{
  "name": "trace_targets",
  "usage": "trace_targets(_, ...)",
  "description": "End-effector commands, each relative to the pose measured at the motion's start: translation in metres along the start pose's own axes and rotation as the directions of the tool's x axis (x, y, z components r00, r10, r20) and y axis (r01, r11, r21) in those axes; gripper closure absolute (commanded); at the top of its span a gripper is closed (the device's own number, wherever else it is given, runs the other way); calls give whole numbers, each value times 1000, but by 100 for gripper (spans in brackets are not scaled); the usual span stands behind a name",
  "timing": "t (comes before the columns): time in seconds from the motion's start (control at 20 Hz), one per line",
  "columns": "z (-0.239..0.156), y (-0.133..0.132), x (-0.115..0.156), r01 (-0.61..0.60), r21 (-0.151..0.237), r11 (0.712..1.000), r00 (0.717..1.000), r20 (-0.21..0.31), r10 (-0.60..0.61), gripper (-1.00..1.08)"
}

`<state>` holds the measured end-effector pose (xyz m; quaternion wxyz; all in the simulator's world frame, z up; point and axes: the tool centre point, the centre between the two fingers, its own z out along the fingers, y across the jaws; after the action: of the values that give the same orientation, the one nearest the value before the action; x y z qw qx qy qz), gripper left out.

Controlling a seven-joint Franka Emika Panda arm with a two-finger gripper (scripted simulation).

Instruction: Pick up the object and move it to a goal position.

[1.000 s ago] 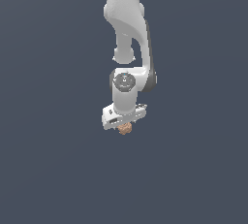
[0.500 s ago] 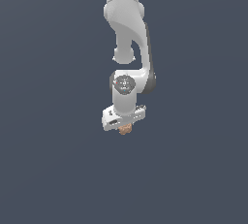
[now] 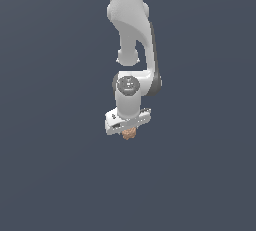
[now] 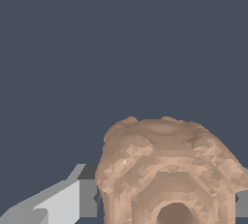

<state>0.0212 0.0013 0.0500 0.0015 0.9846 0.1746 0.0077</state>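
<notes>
Centre of the exterior view, slightly low: white arm point(image 3: 132, 35) comes down from the top edge, wrist pointing downward. Gripper point(image 3: 129, 132) sits at its lower end, hand body tilted, higher toward the exterior view's right. Tan-brown lumpy object point(image 3: 129, 134) pokes out just beneath the hand, narrower than it, touching it. Background is plain dark slate-blue everywhere; no surface line visible, so whether the object is off the ground cannot be told.

Wrist view: object point(image 4: 167, 169) fills the lower middle of the frame, bumpy, faceted, with a dark round hollow near the bottom edge. Grey finger pads point(image 4: 88, 198) press against both its flanks. Fingers closed onto the object, holding it between them.
</notes>
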Motion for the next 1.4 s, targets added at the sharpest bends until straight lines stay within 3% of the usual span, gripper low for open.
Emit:
trace_targets(0.0, -14, 4, 9, 0, -9, 1000, 1000, -25, 0, 108)
trace_targets(0.2, -56, 16, 33, -1, -35, 999, 995, -95, -2, 108)
trace_targets(0.4, -122, 32, 64, -6, -74, 997, 980, -200, -9, 108)
trace_targets(0.65, -236, 51, 98, -23, -134, 991, 931, -363, -28, 108)
trace_targets(0.85, -314, 60, 109, -39, -172, 984, 884, -464, -46, 108)
trace_targets(1.1, -377, 64, 112, -56, -200, 978, 838, -542, -63, 108)
trace_targets(1.35, -405, 65, 111, -64, -211, 975, 816, -574, -71, 108)
